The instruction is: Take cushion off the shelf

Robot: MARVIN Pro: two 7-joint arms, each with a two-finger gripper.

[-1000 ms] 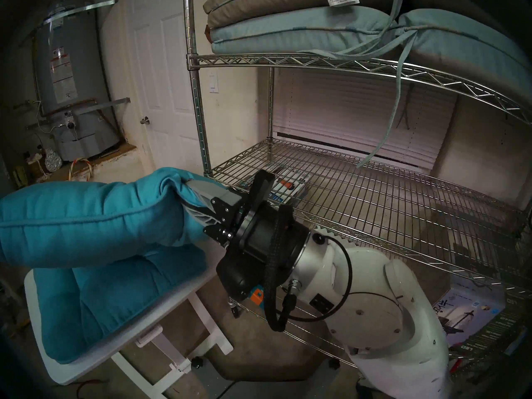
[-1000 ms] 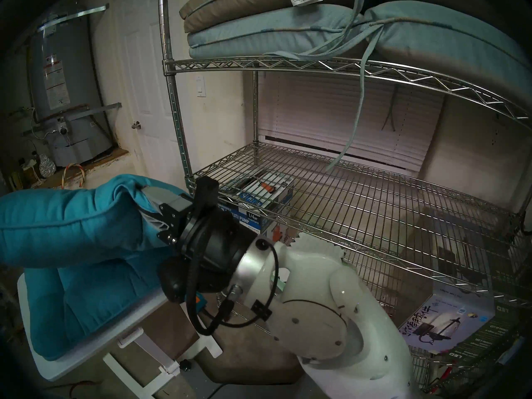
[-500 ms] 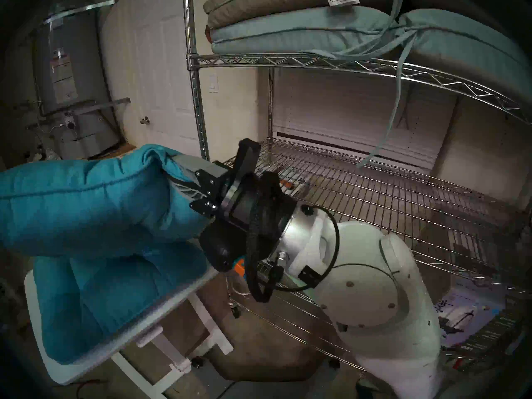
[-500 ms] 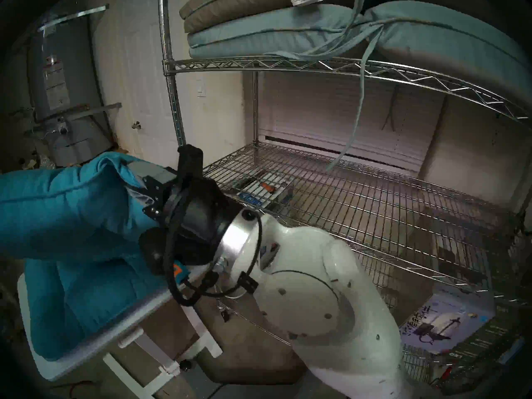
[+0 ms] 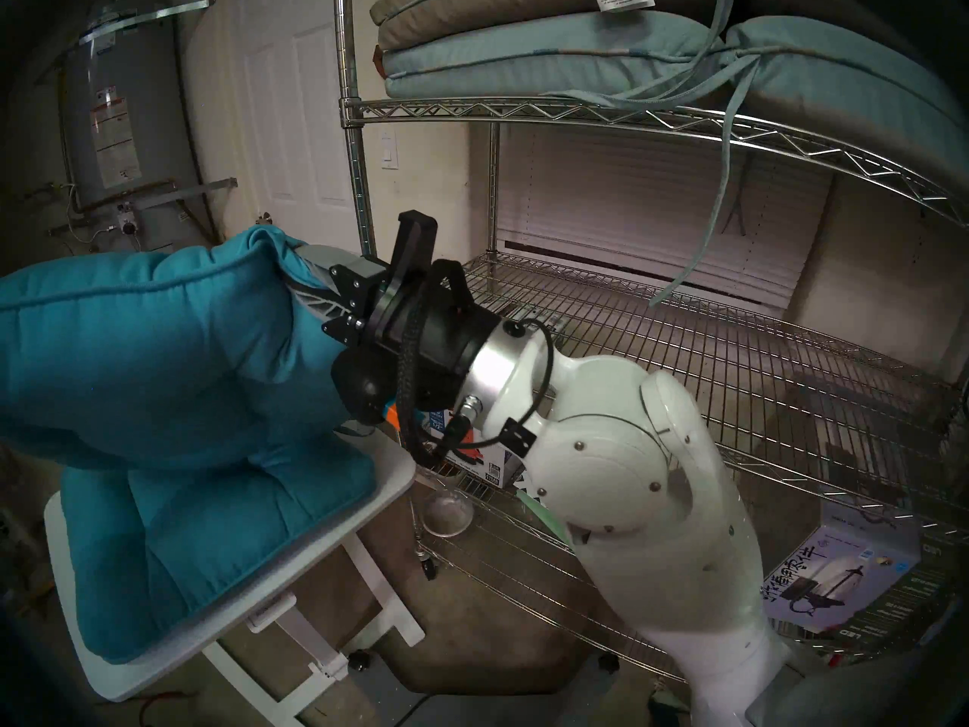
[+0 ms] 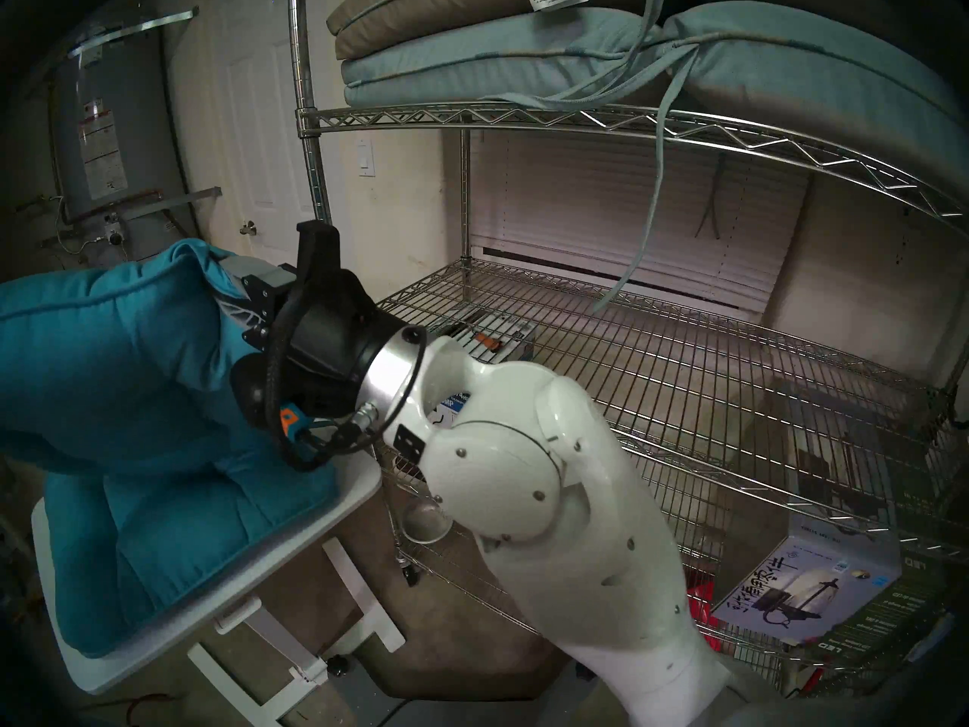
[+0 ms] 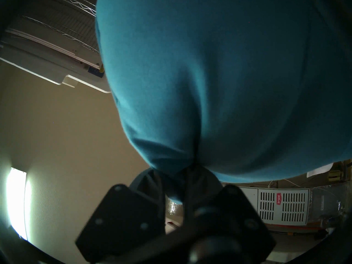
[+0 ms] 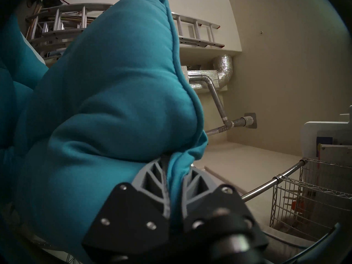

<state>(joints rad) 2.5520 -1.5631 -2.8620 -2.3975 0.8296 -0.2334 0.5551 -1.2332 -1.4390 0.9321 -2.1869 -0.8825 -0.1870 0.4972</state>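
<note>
Cushion, teal, piped and puffy, sags between both grippers' pinching jaws.

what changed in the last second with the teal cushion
The right pincer, shut on the teal cushion, has carried its gripped corner up and left in the head view, away from the shelf. The cushion's lower part still lies on the white table; the upper-tier cushions stayed put.
</note>
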